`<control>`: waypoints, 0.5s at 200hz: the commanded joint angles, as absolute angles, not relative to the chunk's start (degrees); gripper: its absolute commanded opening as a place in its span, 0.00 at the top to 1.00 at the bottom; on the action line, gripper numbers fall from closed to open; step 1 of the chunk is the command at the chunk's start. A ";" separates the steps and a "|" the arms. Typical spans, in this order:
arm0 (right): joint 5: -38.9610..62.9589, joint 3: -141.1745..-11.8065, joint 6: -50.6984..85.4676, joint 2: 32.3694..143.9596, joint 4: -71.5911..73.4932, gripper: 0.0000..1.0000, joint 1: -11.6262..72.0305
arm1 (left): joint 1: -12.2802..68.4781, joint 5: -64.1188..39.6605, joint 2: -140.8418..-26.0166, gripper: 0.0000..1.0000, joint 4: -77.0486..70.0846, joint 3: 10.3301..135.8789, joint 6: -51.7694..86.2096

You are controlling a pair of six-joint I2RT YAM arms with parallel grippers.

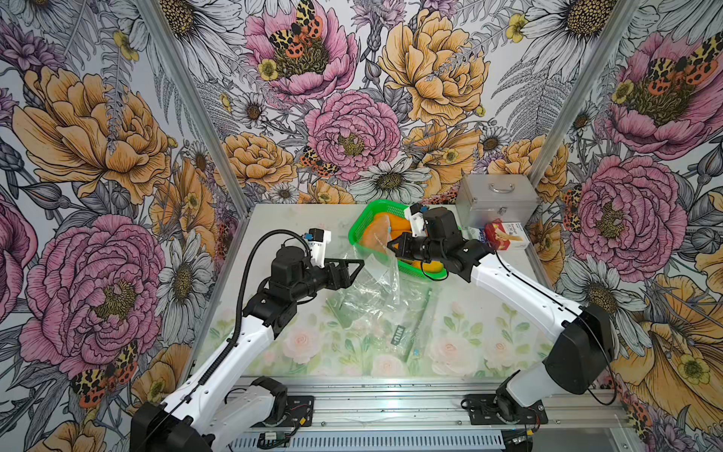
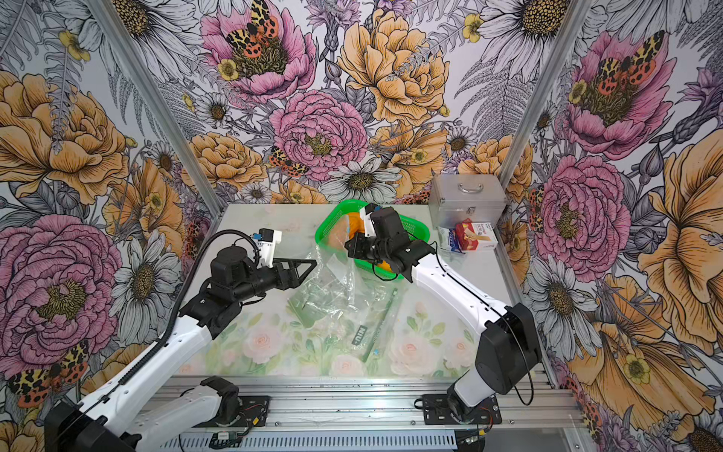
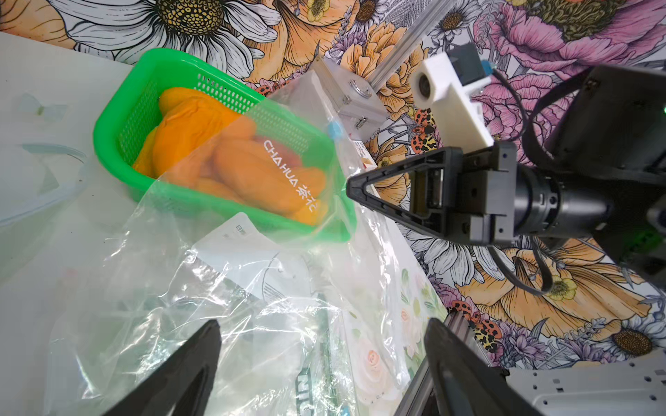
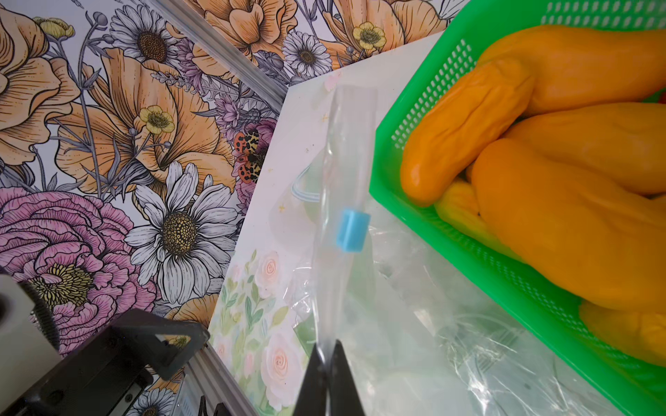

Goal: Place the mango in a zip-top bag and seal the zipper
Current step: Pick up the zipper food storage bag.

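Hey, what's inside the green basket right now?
Several orange mangoes fill the green basket. The clear zip-top bag, pinched by the right gripper, veils some; the basket floor beneath them is hidden.

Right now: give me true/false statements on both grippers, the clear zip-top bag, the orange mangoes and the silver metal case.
1. The orange mangoes lie in the green plastic basket. True.
2. The right gripper is shut on the clear zip-top bag at its edge. True.
3. The left gripper grips a mango. False: it is open and holds nothing.
4. The silver metal case has its lid raised. False: the lid is down.
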State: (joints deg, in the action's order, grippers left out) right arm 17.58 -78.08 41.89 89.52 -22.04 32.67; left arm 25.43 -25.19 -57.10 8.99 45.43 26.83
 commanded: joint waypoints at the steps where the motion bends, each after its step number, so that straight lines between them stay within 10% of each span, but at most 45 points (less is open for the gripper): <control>1: 14.88 -80.90 44.20 91.01 -21.57 1.00 32.96 | 29.39 -24.86 -58.19 0.10 7.62 46.53 23.91; 100: 12.92 -80.73 47.05 90.64 -20.62 1.00 34.61 | 35.26 -28.87 -73.52 0.15 -8.19 48.20 28.74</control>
